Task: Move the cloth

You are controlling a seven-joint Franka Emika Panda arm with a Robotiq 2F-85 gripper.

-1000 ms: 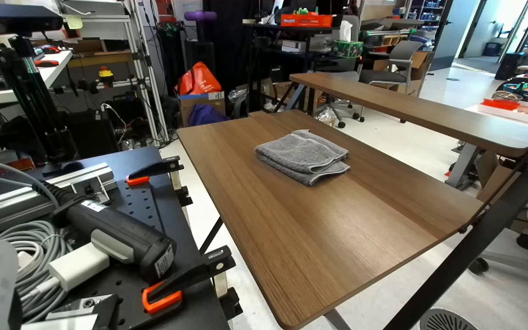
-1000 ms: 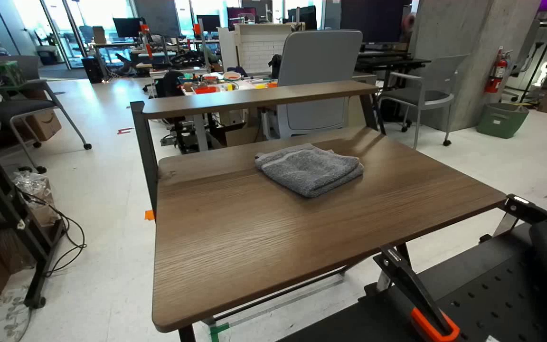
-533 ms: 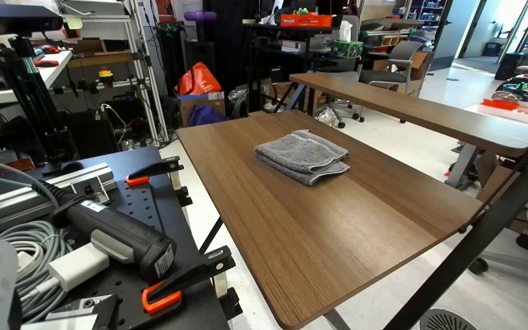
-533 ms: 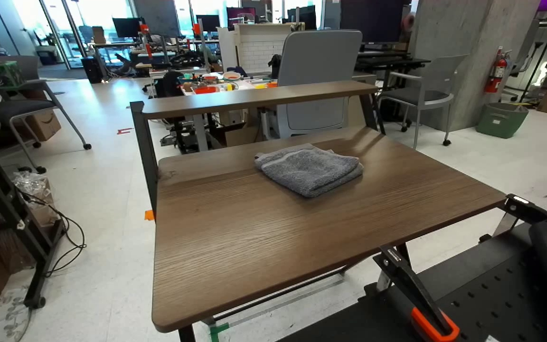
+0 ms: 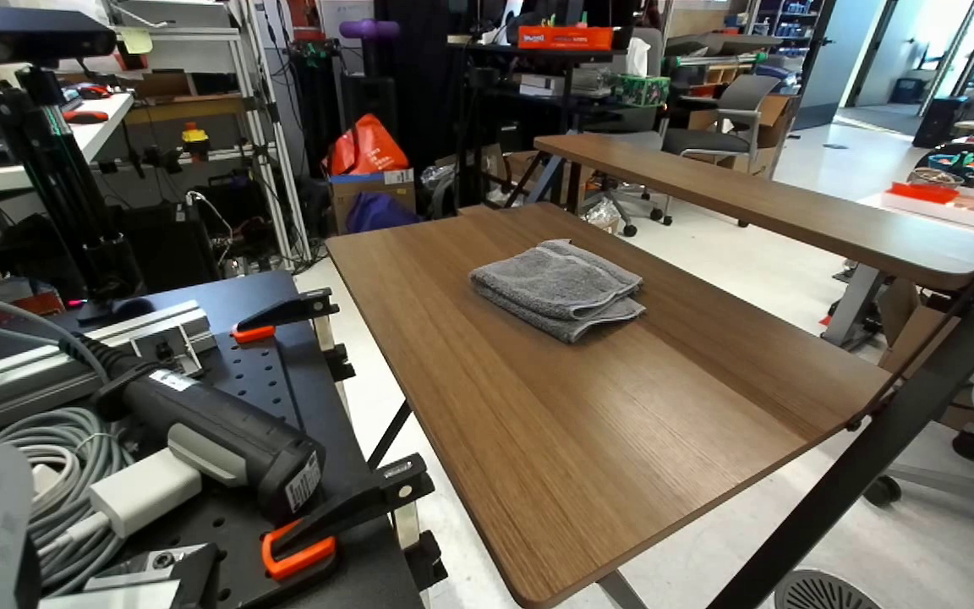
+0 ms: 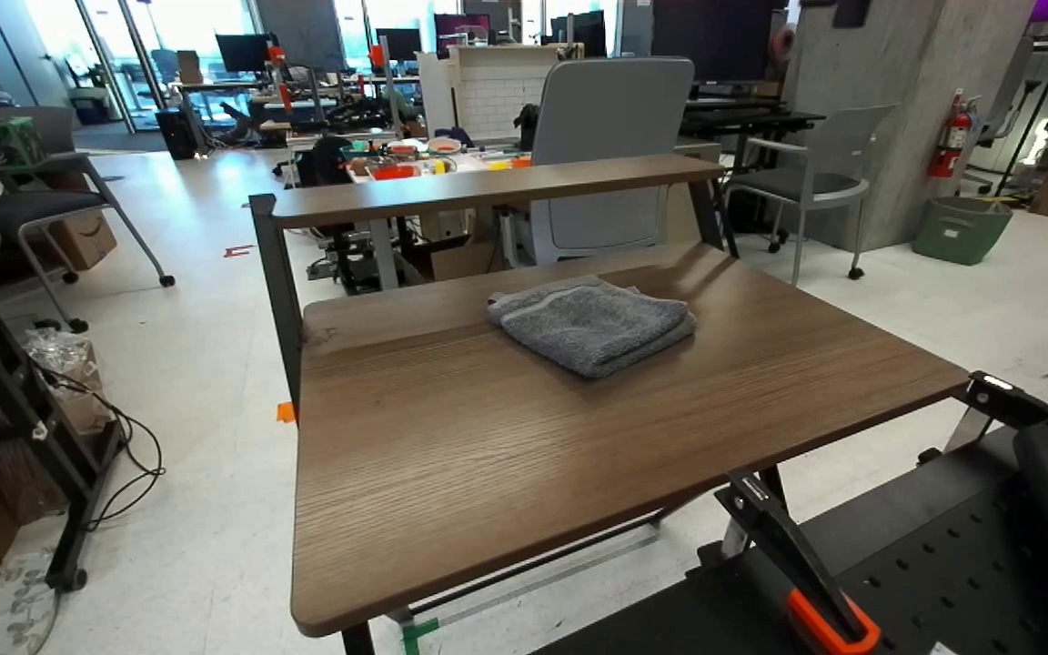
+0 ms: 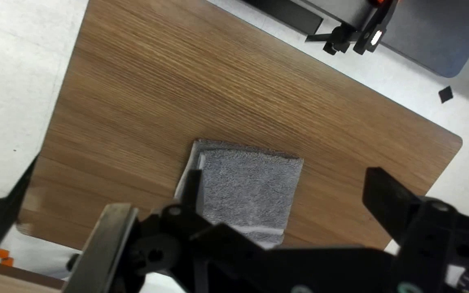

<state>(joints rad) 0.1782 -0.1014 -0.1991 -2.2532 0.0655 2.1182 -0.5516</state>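
Observation:
The grey folded cloth (image 5: pixel 559 283) lies flat on the brown wooden tabletop (image 5: pixel 605 457), towards its raised-shelf side. It also shows in an exterior view (image 6: pixel 592 323) and in the wrist view (image 7: pixel 250 187). In the wrist view my gripper (image 7: pixel 285 171) is open, with its fingers wide apart and nothing between them. It is above the table. The left finger overlaps the cloth's left edge in the picture and hides part of it; the right finger appears over bare wood. Dark gripper tips (image 6: pixel 835 7) just show at the top edge of an exterior view.
A raised wooden shelf (image 6: pixel 497 193) on dark posts runs along the table's far side. A black perforated bench (image 5: pixel 259 381) with orange-tipped clamps (image 5: pixel 343 516), a cable coil and a black handheld device (image 5: pixel 216 423) stands beside the table. A grey chair (image 6: pixel 610 155) is behind the shelf.
Dark gripper parts have come into view at the top edge of the second exterior view. The cloth has not moved.

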